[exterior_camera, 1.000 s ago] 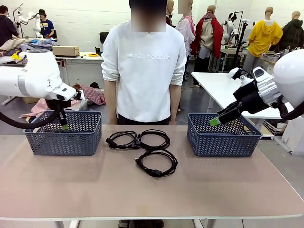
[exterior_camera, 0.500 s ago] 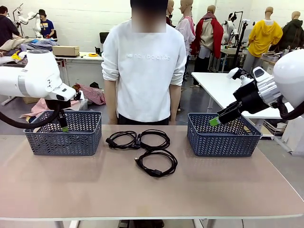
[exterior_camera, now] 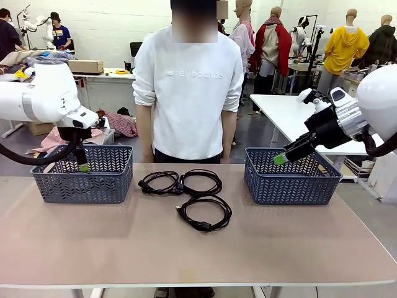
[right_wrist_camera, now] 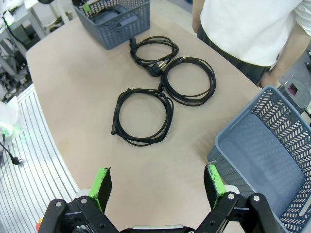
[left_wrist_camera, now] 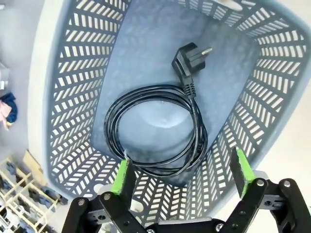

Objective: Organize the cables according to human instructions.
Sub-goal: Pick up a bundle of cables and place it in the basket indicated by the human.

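Cable (left_wrist_camera: 151, 90) lies coiled in the left basket (left_wrist_camera: 73, 97).

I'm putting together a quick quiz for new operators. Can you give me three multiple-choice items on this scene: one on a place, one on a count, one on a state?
1. Where does the cable with the angled plug lie?
A. In the left basket
B. On the table
C. In the person's hand

2. How many coiled cables lie on the table between the left basket and the right basket?
A. One
B. Three
C. Five

3. How do the left gripper's jaws stand?
A. Shut on a cable
B. Open, holding nothing
C. Shut on the basket's rim

Answers:
1 A: the left wrist view shows the cable flat on the basket's floor.
2 B: the right wrist view shows three separate loops.
3 B: the green pads stand wide apart above the basket.
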